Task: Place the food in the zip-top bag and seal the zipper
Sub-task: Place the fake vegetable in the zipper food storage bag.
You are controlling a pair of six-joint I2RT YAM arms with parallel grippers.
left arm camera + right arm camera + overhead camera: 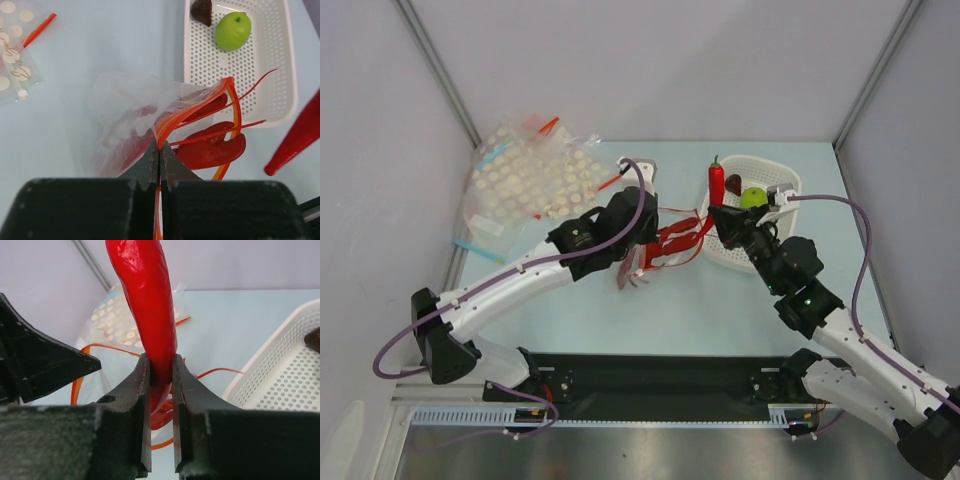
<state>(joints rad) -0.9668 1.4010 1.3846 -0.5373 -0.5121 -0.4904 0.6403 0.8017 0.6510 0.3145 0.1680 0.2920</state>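
The clear zip-top bag (125,100) lies mid-table with its mouth held up and gaping toward the basket. The red lobster, the food (215,150), is partly inside, and its claws and feelers poke out of the mouth (675,240). My left gripper (160,150) is shut on the red-orange zipper (232,100) at the mouth's near end (640,255). My right gripper (161,365) is shut on a glossy red chili pepper (145,290). It holds the pepper upright just right of the bag mouth (717,182), above the lobster (162,415).
A white perforated basket (790,180) at the back right holds a round green fruit (753,197) and a dark brown piece (732,184). Clear bags printed with cream dots (535,175) are piled at the back left. A blue-strip bag (470,245) lies by the left wall.
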